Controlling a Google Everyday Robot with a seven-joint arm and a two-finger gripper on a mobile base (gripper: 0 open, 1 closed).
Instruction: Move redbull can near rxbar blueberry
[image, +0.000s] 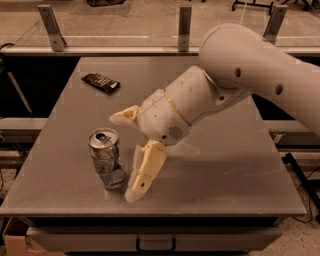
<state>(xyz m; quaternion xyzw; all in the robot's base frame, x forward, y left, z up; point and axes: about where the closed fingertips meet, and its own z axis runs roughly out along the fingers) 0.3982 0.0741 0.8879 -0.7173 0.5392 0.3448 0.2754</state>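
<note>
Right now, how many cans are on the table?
1. The can stands near the table's front edge, just beside the open claw; the arm hides part of the table.

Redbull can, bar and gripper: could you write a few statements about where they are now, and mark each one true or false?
1. The redbull can stands upright on the table. True.
2. The gripper is shut on the can. False: it is open, close beside the can.
3. The rxbar blueberry lies flat toward the table's far side, apart from the can. True.
4. The bar is nearer the front edge than the can. False: the can is nearer the front edge.
</note>
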